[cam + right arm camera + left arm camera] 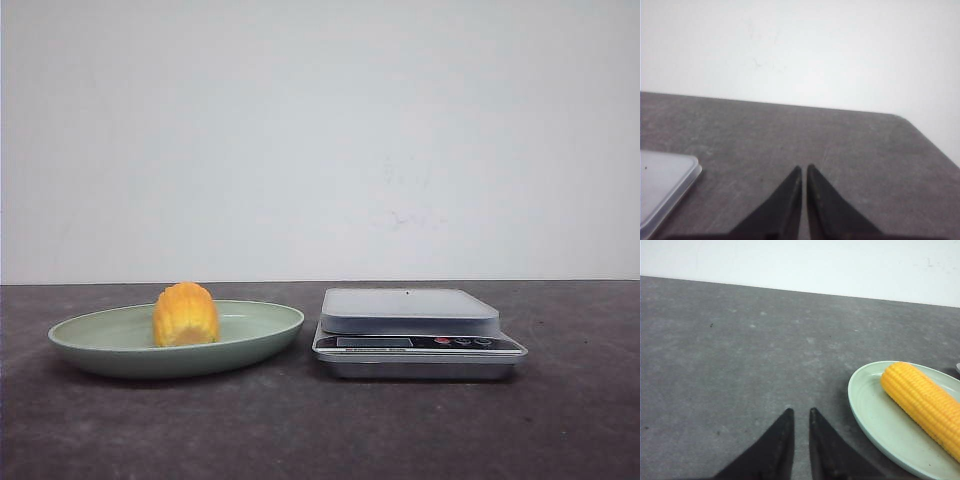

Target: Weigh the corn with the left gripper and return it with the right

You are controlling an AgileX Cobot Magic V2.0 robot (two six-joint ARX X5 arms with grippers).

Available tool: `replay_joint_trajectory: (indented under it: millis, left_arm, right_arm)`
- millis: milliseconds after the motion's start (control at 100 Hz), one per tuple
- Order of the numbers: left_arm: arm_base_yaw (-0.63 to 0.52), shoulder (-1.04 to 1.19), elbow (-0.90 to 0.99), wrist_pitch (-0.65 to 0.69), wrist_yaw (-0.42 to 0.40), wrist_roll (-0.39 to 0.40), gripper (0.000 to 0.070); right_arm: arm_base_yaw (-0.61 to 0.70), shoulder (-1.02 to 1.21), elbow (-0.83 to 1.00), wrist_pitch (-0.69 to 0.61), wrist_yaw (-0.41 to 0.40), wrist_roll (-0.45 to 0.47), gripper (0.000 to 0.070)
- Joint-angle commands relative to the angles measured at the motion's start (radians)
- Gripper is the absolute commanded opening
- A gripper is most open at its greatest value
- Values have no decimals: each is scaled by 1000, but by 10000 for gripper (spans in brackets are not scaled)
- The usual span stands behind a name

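Two grippers (800, 412) (804, 167) low over table, nearly closed, corn (185, 314) on plate (262, 335)

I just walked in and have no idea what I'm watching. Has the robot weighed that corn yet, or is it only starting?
It looks like the very start. The corn lies on the green plate, and the scale beside it has nothing on its platform. Neither the left gripper nor the right gripper holds anything; both have fingers nearly together. Picking up, weighing and returning all remain.
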Motion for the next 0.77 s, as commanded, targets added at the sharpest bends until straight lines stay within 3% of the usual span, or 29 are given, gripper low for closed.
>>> replay_joint_trajectory:
  millis: [0,760]
  left_arm:
    - [2,-1,-14,-10,-2,6,12]
    - [2,-1,-14,-10,-2,6,12]
  right_arm:
    - [-3,-3,0,21,0,11,11]
    - [-2,-3,0,29,0,11,11]
